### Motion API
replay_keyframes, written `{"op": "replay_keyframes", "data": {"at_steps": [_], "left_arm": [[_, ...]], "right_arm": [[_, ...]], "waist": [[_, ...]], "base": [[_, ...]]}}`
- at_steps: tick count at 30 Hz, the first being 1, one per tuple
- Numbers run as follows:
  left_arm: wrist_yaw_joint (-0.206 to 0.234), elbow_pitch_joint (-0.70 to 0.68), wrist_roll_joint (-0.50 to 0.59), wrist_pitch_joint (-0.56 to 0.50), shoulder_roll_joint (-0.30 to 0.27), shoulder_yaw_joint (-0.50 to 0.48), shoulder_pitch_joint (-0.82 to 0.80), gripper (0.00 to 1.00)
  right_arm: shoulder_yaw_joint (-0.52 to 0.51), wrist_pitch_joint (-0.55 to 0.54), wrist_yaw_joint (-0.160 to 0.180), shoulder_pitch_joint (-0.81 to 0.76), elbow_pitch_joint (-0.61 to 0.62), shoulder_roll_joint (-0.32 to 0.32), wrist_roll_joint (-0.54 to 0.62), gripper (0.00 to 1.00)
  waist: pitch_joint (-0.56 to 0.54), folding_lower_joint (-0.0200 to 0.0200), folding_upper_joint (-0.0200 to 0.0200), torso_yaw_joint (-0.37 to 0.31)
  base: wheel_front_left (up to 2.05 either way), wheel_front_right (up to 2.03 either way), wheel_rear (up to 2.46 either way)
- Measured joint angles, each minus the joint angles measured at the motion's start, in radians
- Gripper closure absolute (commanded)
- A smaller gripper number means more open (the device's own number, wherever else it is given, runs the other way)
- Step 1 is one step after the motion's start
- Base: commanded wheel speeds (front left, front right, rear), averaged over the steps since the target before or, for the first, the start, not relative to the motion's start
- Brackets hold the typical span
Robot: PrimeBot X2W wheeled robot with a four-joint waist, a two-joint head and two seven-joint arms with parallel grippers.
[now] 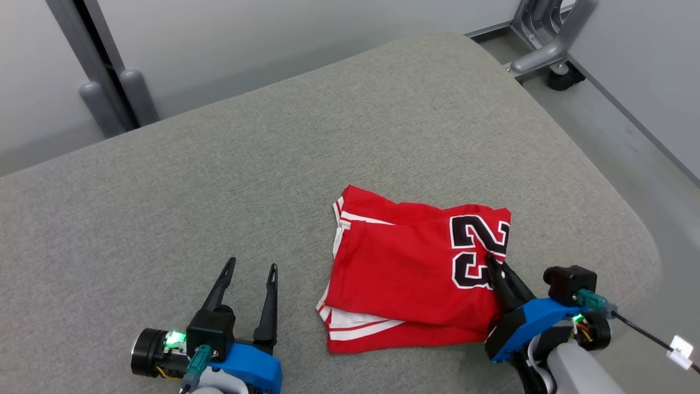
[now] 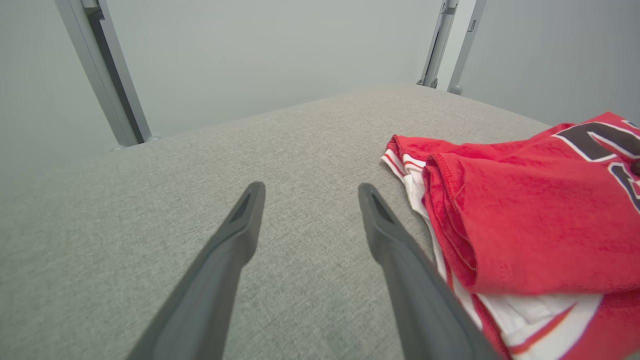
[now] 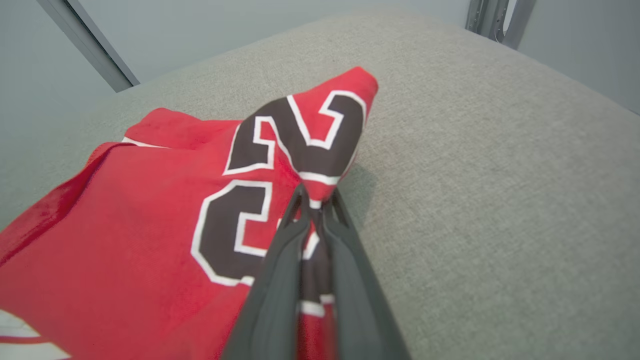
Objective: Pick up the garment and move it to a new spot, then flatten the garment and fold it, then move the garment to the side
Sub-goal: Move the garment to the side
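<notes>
Folded jersey lies at the pad's 5 o'clock, soft, light, likely to sag; right gripper pinches its 3 o'clock edge, left gripper gapes empty at its 8 o'clock, the likely second hold.

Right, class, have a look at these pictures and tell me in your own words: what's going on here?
A two-armed robot is handling a folded red jersey that lies on a grey padded surface. Its right gripper is shut on the jersey's edge, by the black number 23, and the pinched cloth rises in a small peak there. The left gripper is open beside the jersey, holding nothing. The rest of the jersey lies on the surface.
</notes>
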State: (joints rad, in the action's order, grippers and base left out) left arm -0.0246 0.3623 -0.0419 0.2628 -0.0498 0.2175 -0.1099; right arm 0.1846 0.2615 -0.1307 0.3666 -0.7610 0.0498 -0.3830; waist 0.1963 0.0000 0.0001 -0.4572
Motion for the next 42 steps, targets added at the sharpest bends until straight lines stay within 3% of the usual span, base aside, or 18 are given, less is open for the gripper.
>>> {"op": "replay_keyframes", "data": {"at_steps": [3,12,19,26,27,28,29,30,37,42], "left_arm": [[-0.012,0.002,0.009,0.000,-0.001,0.011,-0.010,0.00],[-0.026,0.000,0.033,0.000,-0.013,0.034,-0.039,0.00],[-0.025,-0.013,0.034,0.000,-0.020,0.037,-0.063,0.00],[-0.020,-0.021,0.024,0.000,-0.017,0.037,-0.077,0.00],[-0.020,-0.021,0.024,0.000,-0.017,0.039,-0.078,0.00],[-0.021,-0.022,0.024,0.000,-0.017,0.039,-0.079,0.00],[-0.021,-0.022,0.024,0.000,-0.016,0.039,-0.080,0.00],[-0.021,-0.022,0.024,0.000,-0.016,0.039,-0.081,0.00],[-0.012,-0.025,0.019,0.000,-0.016,0.029,-0.084,0.00],[0.009,-0.035,0.010,0.000,-0.012,0.009,-0.083,0.00]], "right_arm": [[-0.032,0.000,0.000,0.026,-0.012,0.019,0.075,1.00],[-0.174,0.000,-0.001,0.218,-0.124,0.189,0.294,1.00],[-0.382,-0.015,0.000,0.326,-0.238,0.357,0.464,1.00],[-0.605,-0.039,0.000,0.363,-0.247,0.407,0.617,1.00],[-0.632,-0.039,0.000,0.364,-0.240,0.409,0.641,0.85],[-0.659,-0.039,0.000,0.364,-0.231,0.411,0.672,0.62],[-0.686,-0.039,-0.001,0.365,-0.222,0.409,0.694,0.05],[-0.710,-0.038,0.000,0.366,-0.209,0.407,0.719,0.00],[-0.847,-0.010,0.000,0.371,-0.072,0.326,0.867,0.00],[-0.728,0.000,0.000,0.390,0.053,0.173,0.806,0.00]], "waist": [[0.010,0.0001,0.0001,0.021],[0.058,0.0001,0.0000,0.150],[0.112,0.0001,0.0001,0.270],[0.166,0.0001,0.0001,0.356],[0.172,0.0002,0.0000,0.364],[0.178,0.0002,0.0001,0.372],[0.183,0.0002,0.0001,0.378],[0.186,0.0002,0.0001,0.382],[0.178,0.0001,0.0000,0.389],[0.149,0.0001,0.0000,0.392]], "base": [[0.00,0.00,0.00],[0.00,0.00,0.00],[0.00,0.00,0.00],[0.00,0.00,0.00],[0.00,0.00,0.00],[0.00,0.00,0.00],[0.00,0.00,0.00],[0.00,0.00,0.00],[0.00,0.00,0.00],[0.00,0.00,0.00]]}}
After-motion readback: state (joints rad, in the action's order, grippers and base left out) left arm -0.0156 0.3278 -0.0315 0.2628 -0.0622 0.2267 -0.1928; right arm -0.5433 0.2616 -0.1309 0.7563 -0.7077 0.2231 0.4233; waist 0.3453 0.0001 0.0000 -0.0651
